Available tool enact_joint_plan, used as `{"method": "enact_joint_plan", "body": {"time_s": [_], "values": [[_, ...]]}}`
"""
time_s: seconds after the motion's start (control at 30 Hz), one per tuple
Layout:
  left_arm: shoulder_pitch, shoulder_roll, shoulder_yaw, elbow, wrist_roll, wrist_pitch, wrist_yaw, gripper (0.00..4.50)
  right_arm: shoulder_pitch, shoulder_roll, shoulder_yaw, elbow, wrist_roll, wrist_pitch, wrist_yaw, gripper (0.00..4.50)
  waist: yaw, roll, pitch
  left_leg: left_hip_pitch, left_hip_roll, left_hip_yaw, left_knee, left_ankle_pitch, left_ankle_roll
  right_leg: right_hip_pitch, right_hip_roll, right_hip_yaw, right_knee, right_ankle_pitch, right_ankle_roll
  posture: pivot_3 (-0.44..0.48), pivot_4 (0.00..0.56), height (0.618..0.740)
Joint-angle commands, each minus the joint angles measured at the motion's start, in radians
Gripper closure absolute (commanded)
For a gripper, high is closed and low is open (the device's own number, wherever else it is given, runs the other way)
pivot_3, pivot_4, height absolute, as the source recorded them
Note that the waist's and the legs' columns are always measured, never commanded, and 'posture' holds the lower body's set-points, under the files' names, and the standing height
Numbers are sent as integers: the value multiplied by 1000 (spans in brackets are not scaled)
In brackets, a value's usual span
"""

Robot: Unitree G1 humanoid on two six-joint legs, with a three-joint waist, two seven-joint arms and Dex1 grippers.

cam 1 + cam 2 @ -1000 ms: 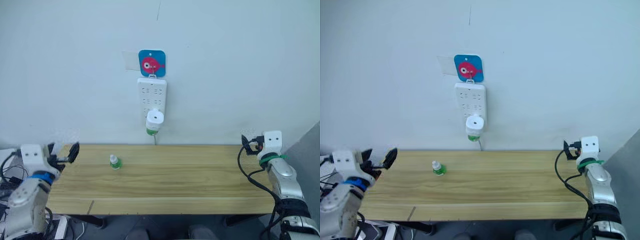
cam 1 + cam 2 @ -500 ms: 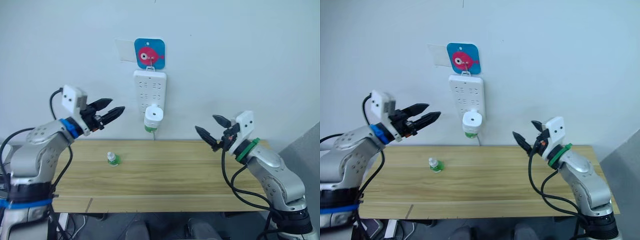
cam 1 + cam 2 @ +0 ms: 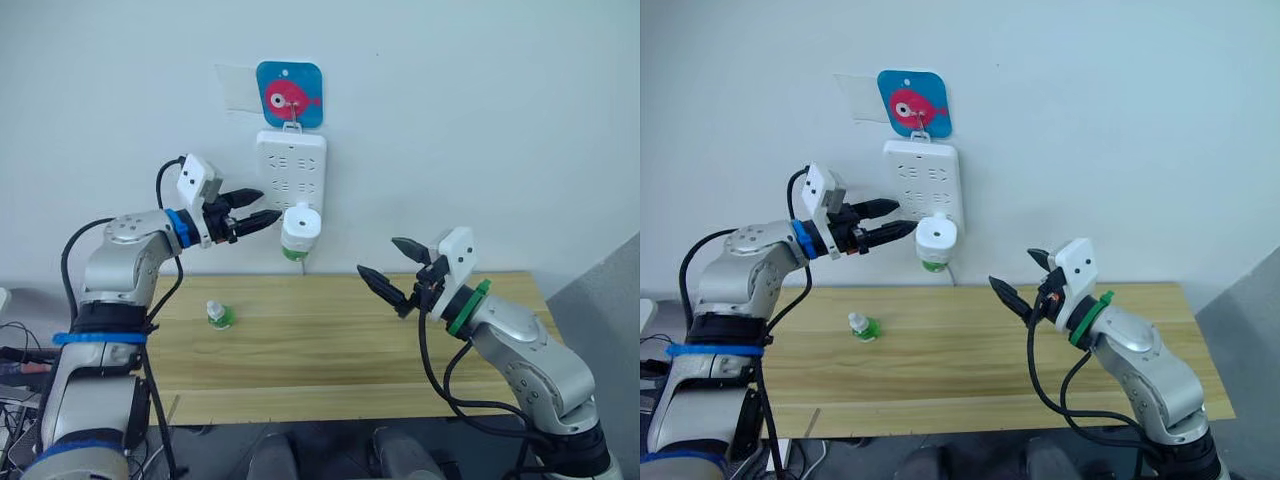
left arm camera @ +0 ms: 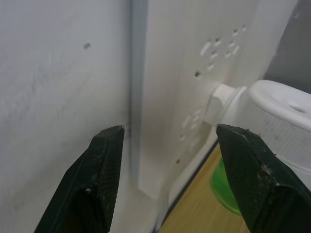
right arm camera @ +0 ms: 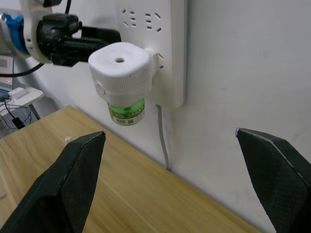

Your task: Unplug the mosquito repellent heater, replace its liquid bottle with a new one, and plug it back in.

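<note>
Up close, right wrist view reveals heater's [image 5: 123, 68] green bottle [image 5: 126, 113] label.

Even, bright indoor light falls on the pale wall [image 3: 480, 120]; shadows are soft. In the left wrist view the near black fingers [image 4: 92, 189] look sharp.

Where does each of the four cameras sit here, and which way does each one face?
Left eye and right eye: on the head, facing forward and down at the wall and table; both arms show, left gripper and right gripper open.
Left wrist: looks along its open fingers at the power strip.
Right wrist: looks along its open fingers at the mosquito repellent heater with its liquid bottle.
Shared: the plugged-in heater and the strip.
</note>
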Motion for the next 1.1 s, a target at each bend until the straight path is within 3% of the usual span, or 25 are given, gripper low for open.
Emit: {"method": "enact_joint_plan", "body": {"time_s": [0.03,0.2,0.4,0.63,0.73,0.9,1.1], "values": [[-73,-26,-11,89,47,-81,-27,1360,-8,2,-7,-41,-4,-14,0,0,5,-1,2,0,0,-1,1,0,0,0,0,-1,1,0,0,-127,171,740],[-147,-73,-44,198,94,-137,-109,1360,-9,-2,-9,-39,-5,-10,0,0,13,-1,10,-6,-1,-10,14,-1,3,1,0,-8,8,0,0,-134,179,740],[-187,-94,-72,206,107,-115,-238,1360,-7,0,-9,-42,0,0,-4,0,1,0,16,-9,-1,-13,14,-1,3,-1,1,-9,8,0,1,-140,183,740],[-216,-95,-51,233,101,-88,-278,1360,-1,5,-5,-37,5,17,-13,0,-12,3,25,-15,-1,-18,13,-1,2,-3,1,-15,5,-2,0,-138,198,740],[-206,-95,-43,214,92,-70,-290,1869,-15,23,3,-38,8,40,-30,0,-14,3,30,-15,-1,-19,13,-1,3,-2,1,-16,7,-2,0,-134,206,740],[-190,-105,-16,190,73,-34,-272,3202,-52,74,20,-59,28,103,-70,0,-16,3,41,-15,0,-20,14,-2,4,-2,1,-18,8,-2,0,-126,216,740],[-161,-122,-2,157,76,-29,-231,3197,-153,175,68,-46,-30,193,-202,0,-15,5,50,-15,0,-21,14,0,1,-2,1,-19,8,-2,0,-127,233,740]]}}
